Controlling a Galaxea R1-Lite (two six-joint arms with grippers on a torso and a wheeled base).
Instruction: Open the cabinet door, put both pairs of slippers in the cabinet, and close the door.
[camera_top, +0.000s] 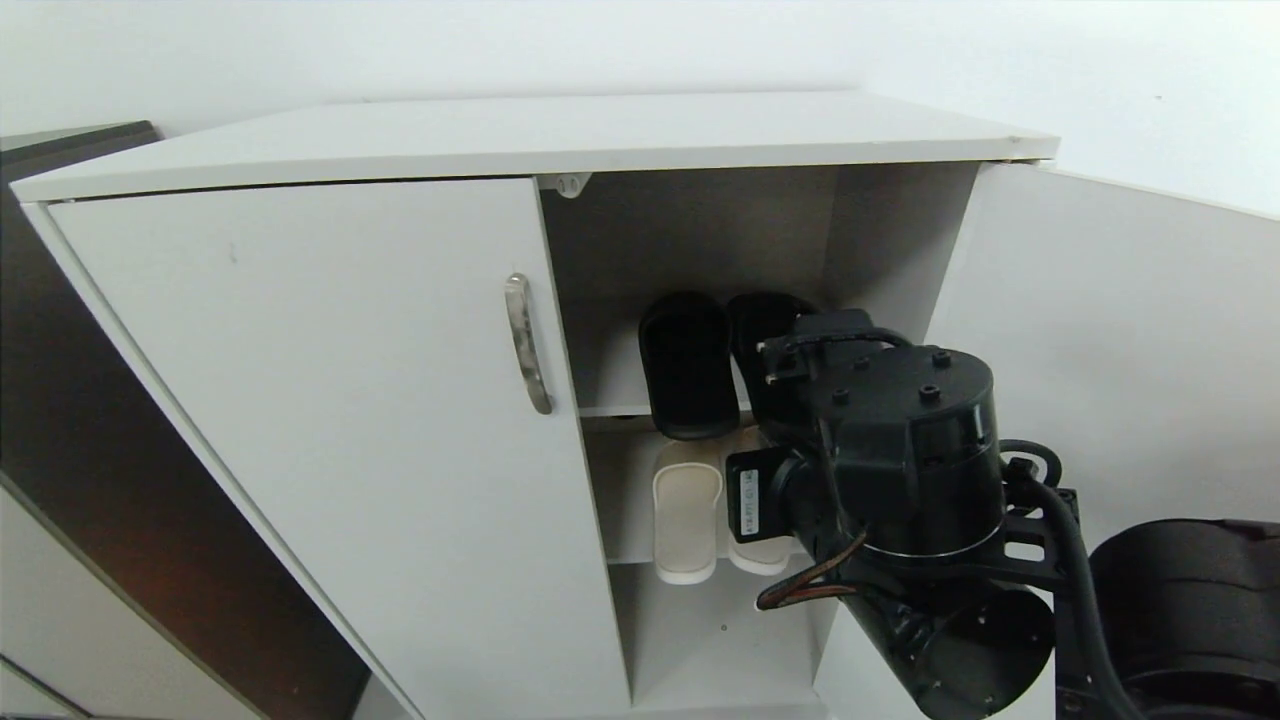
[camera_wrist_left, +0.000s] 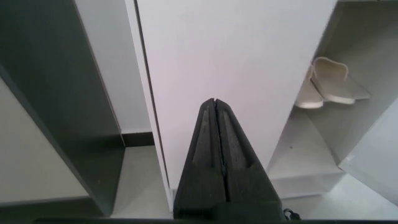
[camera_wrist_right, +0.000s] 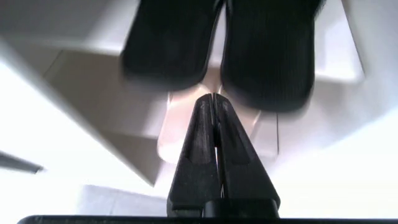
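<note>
White laminate cabinet (camera_top: 540, 130) stands with its right-hand door (camera_top: 1120, 340) swung wide open and its left-hand door (camera_top: 320, 420) shut, a metal handle (camera_top: 527, 343) upright near that door's inner edge. The black slippers (camera_top: 688, 365) lie side by side on the upper shelf. The cream slippers (camera_top: 686, 520) lie side by side on the shelf below, and both pairs reach the shelves' front edges.

The right arm (camera_top: 900, 460) sits in front of the open compartment. The right gripper (camera_wrist_right: 215, 99) has its jaws pressed together on nothing and points at the two pairs. The left gripper (camera_wrist_left: 215, 102), jaws likewise pressed together and empty, faces the shut door.

Judgement: stowing appears complete and closing the door is the step outstanding. The next move calls for the right arm to back clear of the opening, reach the open door's far face and push it round until it is shut. Slipper ends at the shelf edges could foul the door.

The room shows a plain white wall (camera_top: 640, 50), a dark panel (camera_top: 60, 400) beside the cabinet and a pale floor (camera_wrist_left: 140, 180).
</note>
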